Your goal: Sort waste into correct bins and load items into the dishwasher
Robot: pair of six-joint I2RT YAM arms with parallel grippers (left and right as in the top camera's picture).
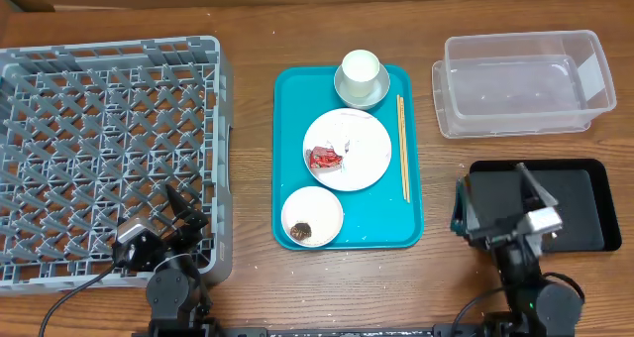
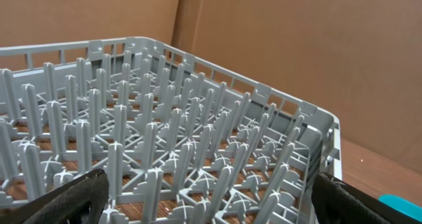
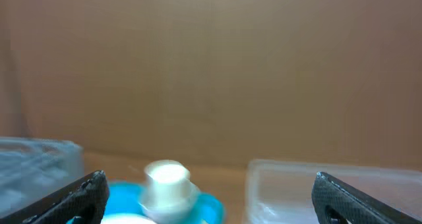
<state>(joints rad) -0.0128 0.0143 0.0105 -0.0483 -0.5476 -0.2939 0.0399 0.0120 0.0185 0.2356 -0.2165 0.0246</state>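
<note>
A teal tray (image 1: 292, 149) in the middle holds a white cup (image 1: 361, 70) standing in a small bowl (image 1: 349, 96), a white plate (image 1: 367, 159) with a red wrapper (image 1: 325, 159), a small bowl (image 1: 297, 210) with a brown scrap (image 1: 303, 230), and a pair of chopsticks (image 1: 402, 147). The grey dish rack (image 1: 109, 139) stands at the left. My left gripper (image 1: 185, 210) is open and empty over the rack's near right corner (image 2: 198, 151). My right gripper (image 1: 492, 200) is open and empty above the black bin (image 1: 584, 213). The cup shows blurred in the right wrist view (image 3: 168, 181).
A clear plastic bin (image 1: 520, 84) stands at the back right, also in the right wrist view (image 3: 330, 191). The black bin lies at the front right. Cardboard walls rise behind the table. Bare wood lies between rack and tray.
</note>
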